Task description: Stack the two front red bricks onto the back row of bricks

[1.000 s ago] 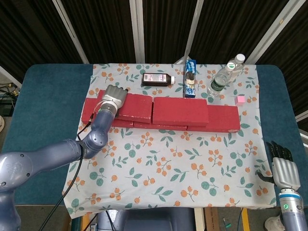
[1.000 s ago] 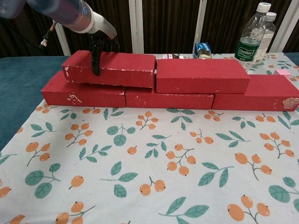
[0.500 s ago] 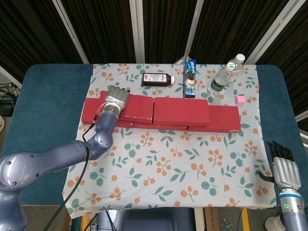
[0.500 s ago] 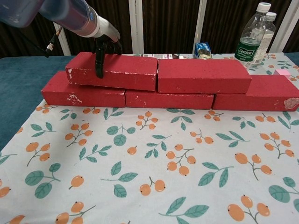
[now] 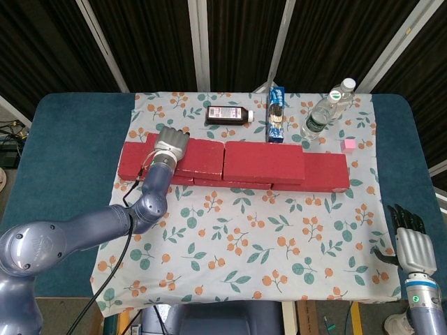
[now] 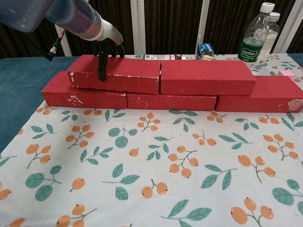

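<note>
While your left hand (image 5: 170, 142) keeps its thumb (image 6: 101, 64) draped over the front face of the upper left brick (image 6: 116, 74), its other fingers behind, gripping it from above, that brick has slid to the right over the last second and tilted slightly on the way. It now lies level, its end just about touching the upper right brick (image 6: 206, 76). Both stacked bricks sit on the back row of bricks (image 6: 85, 96), so the stacking itself looks done; what remains, in my judgement, is to let go and lift clear without dragging the brick back.

Your right hand (image 5: 413, 243) hangs well apart at the table's near right corner, fingers straight and holding nothing.

Under the bricks lies a floral tablecloth (image 5: 251, 244) over a teal tabletop (image 5: 63, 160). Behind the row lie a dark medicine bottle (image 5: 228, 114) and a blue carton (image 5: 276, 114), with a water bottle (image 5: 328, 107) and a small pink cube (image 5: 348, 144) to the right. Dark slatted panels close the room behind.
</note>
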